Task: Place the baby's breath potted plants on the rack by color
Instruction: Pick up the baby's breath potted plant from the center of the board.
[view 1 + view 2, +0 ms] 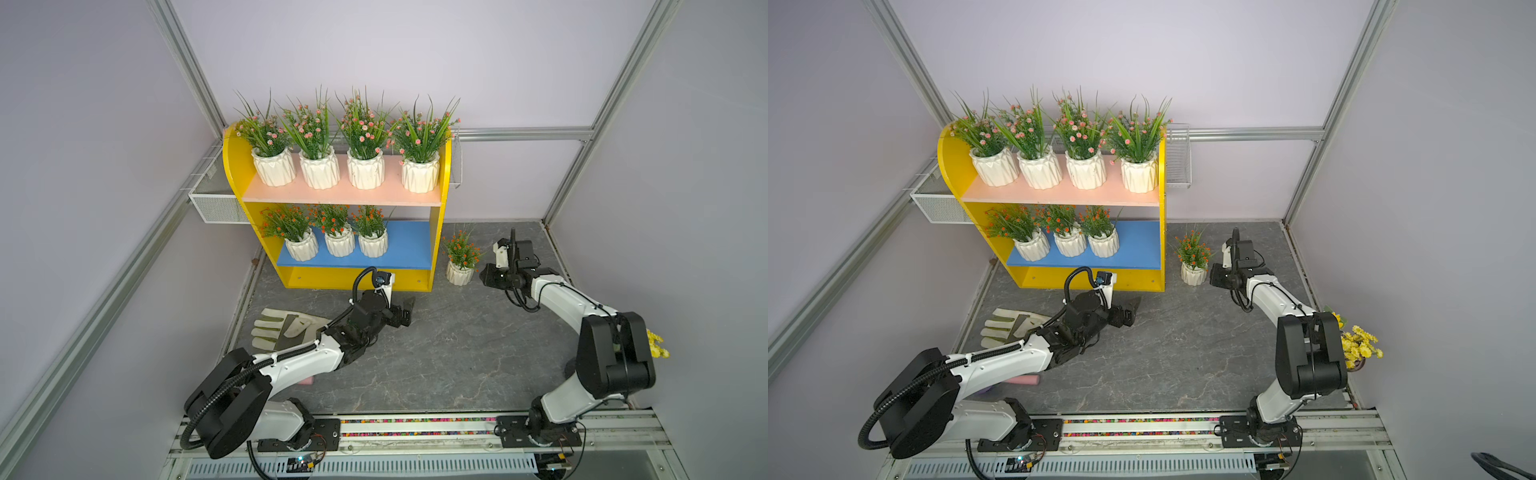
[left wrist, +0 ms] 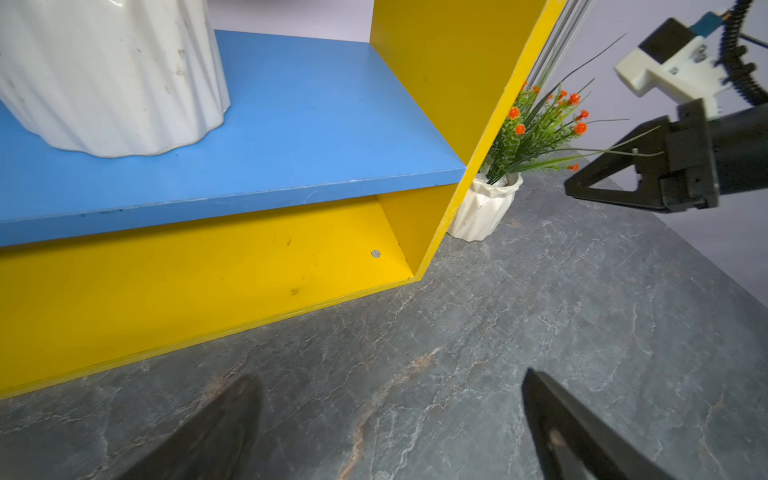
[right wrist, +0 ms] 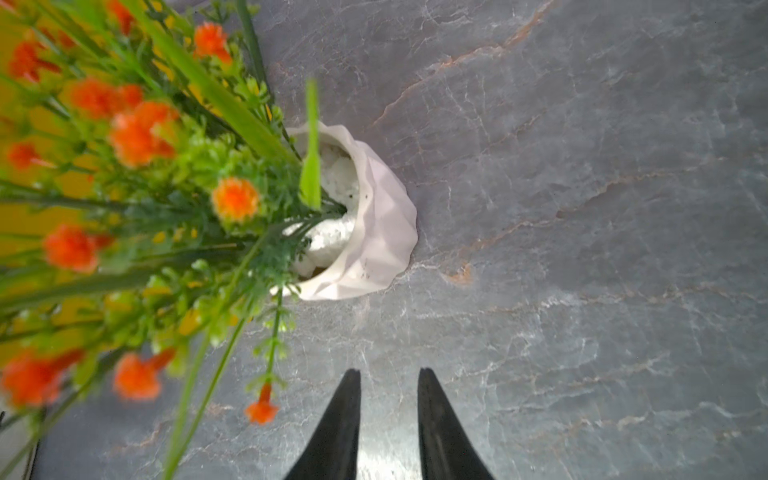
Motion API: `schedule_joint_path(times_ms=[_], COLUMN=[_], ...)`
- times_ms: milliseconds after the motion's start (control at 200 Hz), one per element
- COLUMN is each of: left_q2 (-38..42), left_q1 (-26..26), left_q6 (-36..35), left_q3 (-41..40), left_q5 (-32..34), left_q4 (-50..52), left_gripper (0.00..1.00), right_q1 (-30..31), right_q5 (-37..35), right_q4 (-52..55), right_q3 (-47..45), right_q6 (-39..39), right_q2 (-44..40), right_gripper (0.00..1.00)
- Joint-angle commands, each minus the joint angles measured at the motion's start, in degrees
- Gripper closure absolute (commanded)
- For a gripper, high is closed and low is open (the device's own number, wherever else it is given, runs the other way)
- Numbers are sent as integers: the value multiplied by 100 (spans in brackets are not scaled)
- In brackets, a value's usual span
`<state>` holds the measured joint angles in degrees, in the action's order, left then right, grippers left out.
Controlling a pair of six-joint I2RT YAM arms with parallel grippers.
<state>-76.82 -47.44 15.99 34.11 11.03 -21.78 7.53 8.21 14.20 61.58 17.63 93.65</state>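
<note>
Your two-shelf wooden rack with yellow sides point(image 1: 409, 245) carries four pink-blossomed white ribbed pots point(image 1: 320, 171) on its pink board and three orange-blossomed pots point(image 1: 340, 244) on the blue. The blue board's bare right end likely awaits the last orange-blossomed pot point(image 1: 459, 274), upright on the grey marbled table point(image 1: 436, 353) just beside the rack. Your right gripper point(image 3: 388, 372) hovers near it, pincer narrowly apart and empty. Your left gripper point(image 2: 390, 374), wide apart, hovers clear.
</note>
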Motion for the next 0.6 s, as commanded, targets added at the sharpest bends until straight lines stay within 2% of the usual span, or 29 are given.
schedule_joint_path(times_ms=[0,280,595], left_q2=[96,409,541], left_q1=[-44,-92,-144], left_q6=[163,-9,-212], left_q3=[-153,-396,-704], left_q5=[-95,-121,-264], left_q4=[-282,-486,-894], left_gripper=[0,0,0], right_q1=[-41,-36,12], right_q5=[-11,66,129], right_q4=[-144,-160,-194], right_q3=[294,795,1008], right_q6=[-96,-84,-62], right_q2=[263,884,1099], right_gripper=[73,74,74])
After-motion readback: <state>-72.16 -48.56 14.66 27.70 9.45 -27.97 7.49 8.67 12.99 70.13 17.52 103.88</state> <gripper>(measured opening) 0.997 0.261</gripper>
